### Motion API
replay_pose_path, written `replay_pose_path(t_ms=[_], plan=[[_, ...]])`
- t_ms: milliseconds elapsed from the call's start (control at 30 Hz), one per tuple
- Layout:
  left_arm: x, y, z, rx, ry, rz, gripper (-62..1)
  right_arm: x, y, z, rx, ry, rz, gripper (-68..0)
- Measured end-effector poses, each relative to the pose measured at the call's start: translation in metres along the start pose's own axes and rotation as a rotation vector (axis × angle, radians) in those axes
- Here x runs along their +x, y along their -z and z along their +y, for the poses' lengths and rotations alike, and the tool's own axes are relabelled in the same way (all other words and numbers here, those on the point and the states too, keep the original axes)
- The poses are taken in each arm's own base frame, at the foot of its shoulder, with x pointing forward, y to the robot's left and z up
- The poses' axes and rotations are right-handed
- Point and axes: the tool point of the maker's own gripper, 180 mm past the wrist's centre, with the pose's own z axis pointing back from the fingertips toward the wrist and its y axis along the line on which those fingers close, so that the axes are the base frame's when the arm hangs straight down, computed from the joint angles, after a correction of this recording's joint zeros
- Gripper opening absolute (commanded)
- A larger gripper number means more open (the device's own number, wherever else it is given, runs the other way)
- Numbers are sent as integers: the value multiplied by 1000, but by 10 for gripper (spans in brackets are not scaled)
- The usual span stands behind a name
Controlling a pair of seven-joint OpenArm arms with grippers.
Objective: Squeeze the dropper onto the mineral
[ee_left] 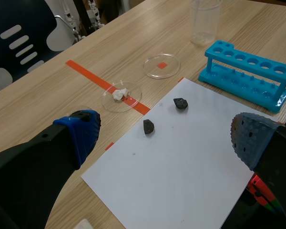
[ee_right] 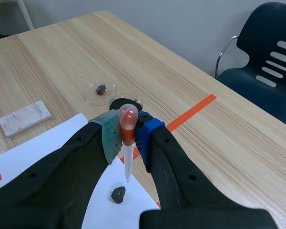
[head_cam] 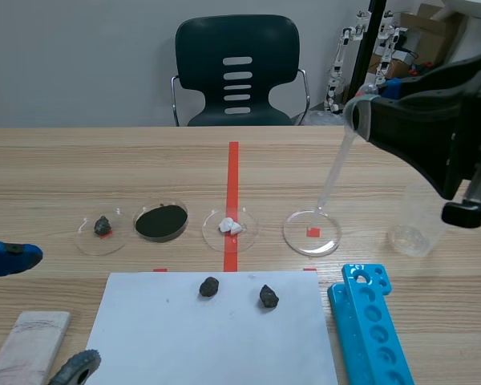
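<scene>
Since the left jaws sit spread wide at the lower left of the frame, with one blue and one grey pad (head_cam: 8,258) poking in, that side grips nothing.

Nearest stuff along the bottom edge: a whitish block (head_cam: 28,345) in the lower left corner, and a white paper sheet (head_cam: 216,345) in the bottom middle. Two dark rocks (head_cam: 209,286) lie apart near the sheet's far edge. A blue test tube rack (head_cam: 373,329) sits at lower right, just beside the sheet.

Across the middle run four clear dishes, none touching:
- The left dish (head_cam: 84,237) has a small dark stone.
- The next dish (head_cam: 161,202) holds black powder (head_cam: 161,222).
- The third dish (head_cam: 212,233), on the red line, holds a white lump (head_cam: 230,227).
- The fourth dish (head_cam: 329,241) shows only a red tape square.

A clear beaker (head_cam: 417,233) stands at centre right.

The right jaws are clamped on the dropper (head_cam: 337,168) at upper right, bulb pinched between the pads. Its stem slants down toward the fourth dish. From the right wrist view a dark rock lies under the tip, so I can't tell which one it's over.

Past the dishes, plain wood runs to the desk (head_cam: 104,160) far edge, with a dark chair (head_cam: 237,72) at top middle.
</scene>
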Motion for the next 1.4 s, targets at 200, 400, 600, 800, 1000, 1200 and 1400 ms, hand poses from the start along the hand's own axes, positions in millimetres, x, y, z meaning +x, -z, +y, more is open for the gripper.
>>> replay_pose_path(t_ms=[200,400,600,800,1000,1200,1400], plan=[[0,0,0,0,0,0,-37,0,0,0,0,0,0,-594],[0,0,0,0,0,0,-37,0,0,0,0,0,0,-594],[0,0,0,0,0,0,-37,0,0,0,0,0,0,-594],[0,0,0,0,0,0,-37,0,0,0,0,0,0,-594],[0,0,0,0,0,0,-37,5,1,-2,-2,-10,-18,-594],[0,0,0,0,0,0,-37,14,3,-8,-19,-45,-37,-594],[0,0,0,0,0,0,-37,15,11,-12,-21,-54,-48,-594]])
